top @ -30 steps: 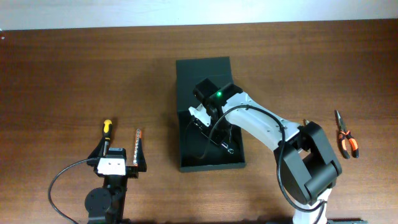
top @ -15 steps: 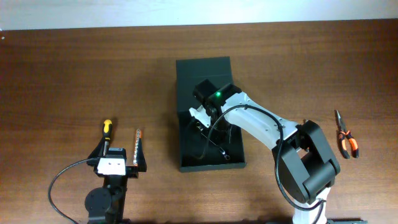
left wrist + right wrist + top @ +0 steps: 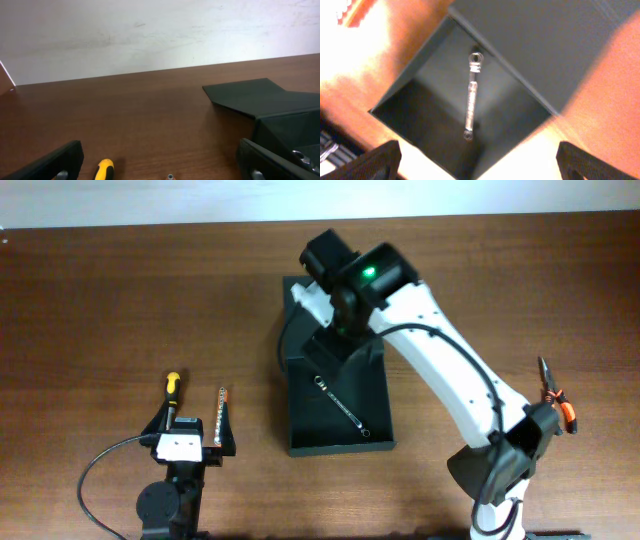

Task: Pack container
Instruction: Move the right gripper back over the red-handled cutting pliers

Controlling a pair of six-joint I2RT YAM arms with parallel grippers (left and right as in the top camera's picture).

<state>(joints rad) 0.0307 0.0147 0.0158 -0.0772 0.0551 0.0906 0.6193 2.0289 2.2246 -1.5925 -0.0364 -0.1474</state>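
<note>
On the left of the brown wooden worktop (image 3: 90, 300), near its front edge, I have the left gripper (image 3: 160, 167) parked low with its fingers spread wide and nothing between the pads. A yellow-handled screwdriver (image 3: 172, 385) lies on the wood just ahead of it, beside a narrow reddish-brown strip (image 3: 221, 406) that I cannot identify.

The dark green-black matte rectangular container (image 3: 291, 415) sits at the middle of the worktop, its flap lid folded back flat toward the far edge. A slim silver wrench (image 3: 340, 408) lies diagonally on its floor, touching neither arm.

The right gripper (image 3: 482, 165) hangs above the far end of the container, looking straight down into it. Its fingers stand fully apart, holding nothing, and the wrench is well below them.

Near the right edge, orange-handled pliers (image 3: 556, 402) lie on the wood, partly hidden behind the right arm's elbow.
</note>
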